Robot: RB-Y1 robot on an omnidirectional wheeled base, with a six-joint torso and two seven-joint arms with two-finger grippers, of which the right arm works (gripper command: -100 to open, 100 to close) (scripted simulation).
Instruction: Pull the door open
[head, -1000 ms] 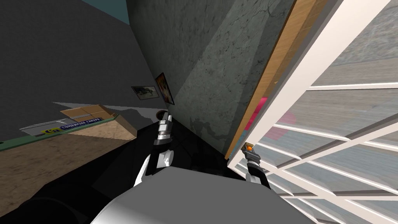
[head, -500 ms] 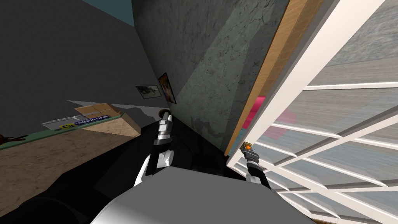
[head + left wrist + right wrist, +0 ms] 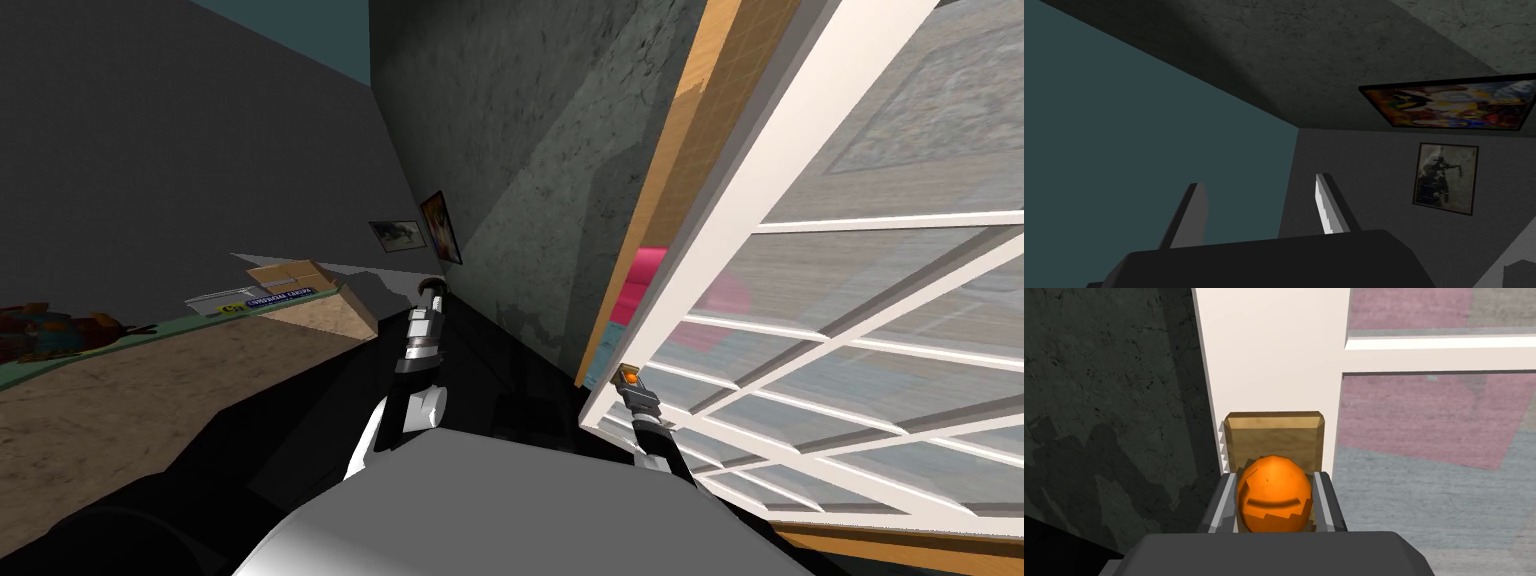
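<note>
A white-framed glass door (image 3: 760,230) stands ajar on my right, its edge swung away from the wooden jamb (image 3: 660,190). Its orange round knob (image 3: 1274,493) sits on a tan plate (image 3: 1274,438) on the white stile (image 3: 1274,348). My right gripper (image 3: 1274,500) is shut on the knob, one finger pressing each side; in the head view it shows at the door's edge (image 3: 628,378). My left gripper (image 3: 1259,210) is open and empty, held up beside the dark wall (image 3: 432,292).
A rough dark grey wall (image 3: 540,200) runs just left of the door opening. Two framed pictures (image 3: 440,226) hang near the corner. A cardboard box (image 3: 290,276) and a brown surface (image 3: 150,380) lie to the left. Pink and blue rug (image 3: 1424,433) shows through the glass.
The door has swung further from the jamb, widening the gap, with my right gripper still on the knob. The head view has shifted, sliding the box and pictures to the right.
</note>
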